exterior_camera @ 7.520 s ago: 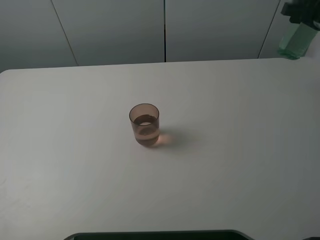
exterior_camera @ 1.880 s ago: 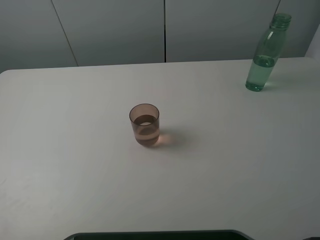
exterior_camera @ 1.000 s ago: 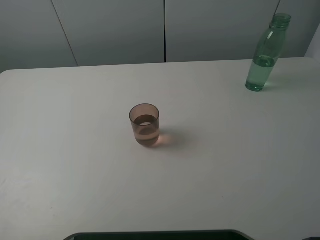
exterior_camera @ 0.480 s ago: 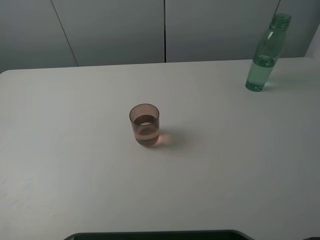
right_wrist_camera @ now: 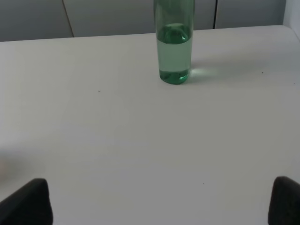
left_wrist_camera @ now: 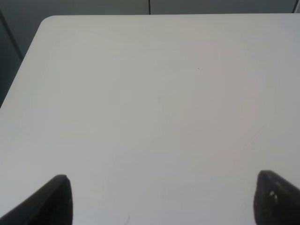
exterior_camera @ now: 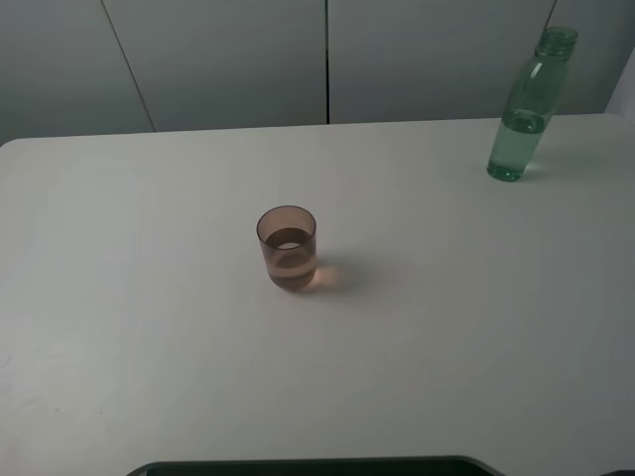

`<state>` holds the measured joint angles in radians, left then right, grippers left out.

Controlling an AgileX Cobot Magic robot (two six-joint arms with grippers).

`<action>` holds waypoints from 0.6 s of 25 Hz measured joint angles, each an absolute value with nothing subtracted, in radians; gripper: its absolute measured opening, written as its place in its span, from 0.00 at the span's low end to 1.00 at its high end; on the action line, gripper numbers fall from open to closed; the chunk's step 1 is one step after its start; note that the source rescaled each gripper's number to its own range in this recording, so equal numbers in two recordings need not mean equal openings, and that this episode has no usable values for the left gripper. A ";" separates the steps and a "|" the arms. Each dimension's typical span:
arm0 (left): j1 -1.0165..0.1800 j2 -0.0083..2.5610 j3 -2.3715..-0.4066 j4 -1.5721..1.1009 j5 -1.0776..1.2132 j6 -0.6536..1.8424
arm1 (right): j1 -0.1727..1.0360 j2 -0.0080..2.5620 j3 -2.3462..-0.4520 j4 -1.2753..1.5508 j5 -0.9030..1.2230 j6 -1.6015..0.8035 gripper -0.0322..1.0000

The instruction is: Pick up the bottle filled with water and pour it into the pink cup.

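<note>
Right wrist view: right tool (right_wrist_camera: 161,201) spread wide, empty; bottle (right_wrist_camera: 174,44) since set upright on tabletop (right_wrist_camera: 117,131) ahead, released; pink cup (exterior_camera: 288,248) held water; pour apparently complete.

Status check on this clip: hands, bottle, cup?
Both hands open, empty: left hand, right hand. Bottle upright at table's far right, ungripped. Pink cup mid-table, holding liquid. Nothing between them.

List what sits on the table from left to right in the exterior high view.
pink cup → bottle, both standing upright on the white table.
</note>
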<state>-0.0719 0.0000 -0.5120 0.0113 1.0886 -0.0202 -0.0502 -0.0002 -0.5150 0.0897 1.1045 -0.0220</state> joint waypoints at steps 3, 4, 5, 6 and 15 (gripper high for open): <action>-0.072 0.000 -0.512 0.011 1.089 -0.020 | -0.050 0.000 -0.515 0.090 1.105 -0.022 1.00; -0.072 0.000 -0.512 0.011 1.089 -0.020 | -0.050 0.000 -0.515 0.090 1.105 -0.022 1.00; -0.072 0.000 -0.512 0.011 1.089 -0.020 | -0.050 0.000 -0.515 0.090 1.105 -0.022 1.00; -0.072 0.000 -0.512 0.011 1.089 -0.020 | -0.050 0.000 -0.515 0.090 1.105 -0.022 1.00; -0.072 0.000 -0.512 0.011 1.089 -0.020 | -0.050 0.000 -0.515 0.090 1.105 -0.022 1.00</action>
<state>-0.0719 0.0000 -0.5120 0.0113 1.0886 -0.0202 -0.0502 -0.0002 -0.5150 0.0897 1.1045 -0.0220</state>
